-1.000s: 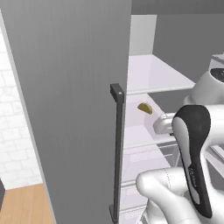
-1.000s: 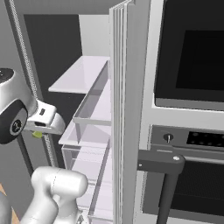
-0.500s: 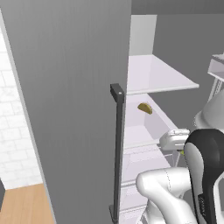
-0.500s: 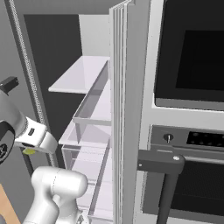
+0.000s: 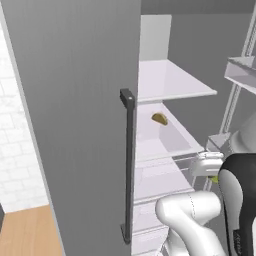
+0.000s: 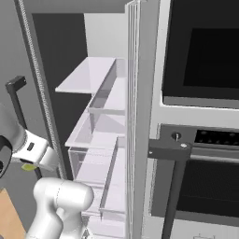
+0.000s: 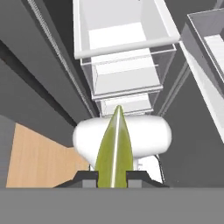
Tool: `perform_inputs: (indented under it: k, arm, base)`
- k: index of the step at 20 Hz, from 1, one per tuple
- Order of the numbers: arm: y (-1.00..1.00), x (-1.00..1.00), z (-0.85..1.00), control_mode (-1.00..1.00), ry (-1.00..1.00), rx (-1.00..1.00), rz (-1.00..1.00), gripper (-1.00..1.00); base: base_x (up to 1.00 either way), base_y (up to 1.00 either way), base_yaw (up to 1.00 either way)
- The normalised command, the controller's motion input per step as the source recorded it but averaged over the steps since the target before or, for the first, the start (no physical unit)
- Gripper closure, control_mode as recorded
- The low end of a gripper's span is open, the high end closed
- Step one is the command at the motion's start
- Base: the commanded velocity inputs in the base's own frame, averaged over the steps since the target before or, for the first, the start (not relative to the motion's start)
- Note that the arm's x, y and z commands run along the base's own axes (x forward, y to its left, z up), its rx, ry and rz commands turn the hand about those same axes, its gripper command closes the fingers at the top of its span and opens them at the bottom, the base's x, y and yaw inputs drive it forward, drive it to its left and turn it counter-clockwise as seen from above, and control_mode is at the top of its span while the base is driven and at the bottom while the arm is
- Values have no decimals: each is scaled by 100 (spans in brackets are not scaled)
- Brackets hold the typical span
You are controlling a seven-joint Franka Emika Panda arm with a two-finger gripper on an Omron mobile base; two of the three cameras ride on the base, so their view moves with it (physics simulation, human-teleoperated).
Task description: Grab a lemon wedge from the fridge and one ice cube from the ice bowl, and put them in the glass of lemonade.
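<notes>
Carrying the lemon wedge [image 7: 114, 148] out of the fridge [image 5: 75, 100] is the step in hand, I'd say, and the hand view makes the grip plain: the fingers [image 7: 89, 178] are clamped on the pale yellow-green wedge, which stands up narrow between them, thin edge toward the camera. In the left base view the gripper [image 5: 212, 175] sits low, outside the front edge of the shelf [image 5: 170, 145], with a speck of yellow-green just under it; in the right base view the gripper [image 6: 29, 161] is down by the left edge, same little green bit showing beneath. To do this bit well, my take is keep the squeeze steady since the wedge is tiny and slick-looking, swing wide of the open door and its black handle [image 5: 128, 165], and don't tip the wrist much, because a thin slice held by its flanks could slide out. The darker golden wedge [image 5: 159, 118] is on the shelf near its back edge; that's not the one wanted, so leave it. Compared with a second ago, the hand has dropped and pulled back: it was up level with the shelf front then, and it's lower and nearer the base now, fingers barely changed on the wedge.
</notes>
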Motion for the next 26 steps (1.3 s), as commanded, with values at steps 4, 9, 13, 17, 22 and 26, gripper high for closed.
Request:
perform_inputs:
  k: [4,9,13,17,22,26]
  arm:
    - [0,0,0,100,0,0,0,100]
    - [0,0,0,100,0,0,0,100]
    - [0,0,0,100,0,0,0,100]
    - [0,0,0,100,0,0,0,100]
    - [0,0,0,100,0,0,0,100]
    - [0,0,0,100,0,0,0,100]
  base:
    - [-100,0,-31]
    - [-100,0,-48]
    - [-80,-20,-62]
    - [-26,-60,-68]
    - [-13,-88,-55]
    - [4,-73,-18]
